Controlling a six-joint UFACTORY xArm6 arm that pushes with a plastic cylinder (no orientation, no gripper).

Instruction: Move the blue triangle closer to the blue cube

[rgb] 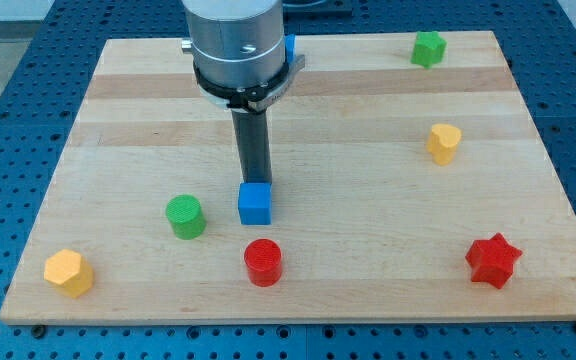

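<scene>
Eight blocks on wooden surface [368, 210]. Blue triangle [290, 46] at view's top edge, just right of arm housing [236, 40]; only a thin blue sliver visible, rest hidden behind housing, shape not readable. Blue cube [255, 203] sits left of centre in lower half, square top face lighter than front face, upright, edges roughly in line with view. Well apart from triangle, with the housing's whole height between them.

Dark rod [253, 145] hanging straight down from housing. My tip [256, 183] right at cube's far side, toward view's top; touching or just short of it, cannot tell. Claw state: cannot tell, only rod showing.

Green cylinder [185, 216] just left of cube. Red cylinder [263, 262] below cube, near but apart. Yellow hexagon [68, 272] at bottom-left corner. Red star [493, 260] at bottom right. Yellow heart [444, 142] on right side, mid-height. Green star [428, 48] at top right, well right of triangle.

Blue perforated bench [8, 60] around surface.
</scene>
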